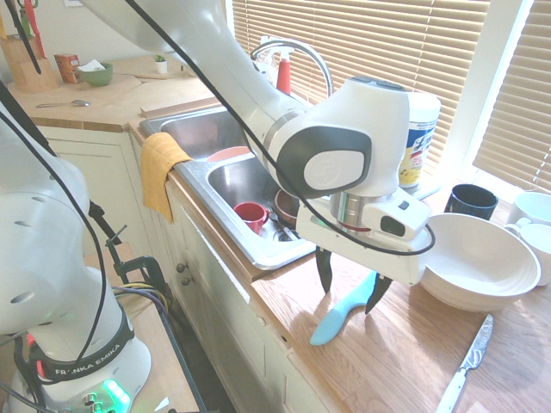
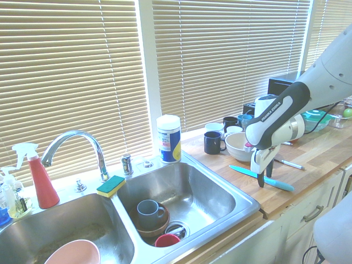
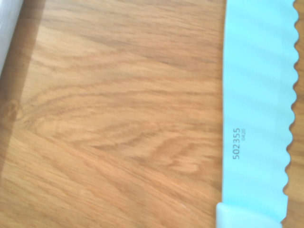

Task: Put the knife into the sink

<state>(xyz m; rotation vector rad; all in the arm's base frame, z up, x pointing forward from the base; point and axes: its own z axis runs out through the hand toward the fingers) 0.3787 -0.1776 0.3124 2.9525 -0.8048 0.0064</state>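
The light turquoise knife (image 1: 337, 317) lies flat on the wooden counter to the right of the sink (image 1: 200, 177). In the second exterior view the knife (image 2: 279, 183) points its blade toward the sink (image 2: 242, 204). My gripper (image 1: 351, 284) stands open just above the counter, one dark finger on each side of the knife near where blade meets handle. The gripper (image 2: 264, 176) holds nothing. Close up in the wrist view, the knife's serrated blade (image 3: 254, 118) rests on the wood grain.
A white bowl (image 1: 478, 258) sits close behind the gripper, with a black mug (image 1: 471, 200) and a wipes canister (image 1: 419, 138) beyond. A metal knife (image 1: 469, 361) lies on the counter nearby. The near basin holds a red cup (image 1: 250, 213) and dishes. A yellow cloth (image 1: 159, 168) hangs over the sink's front.
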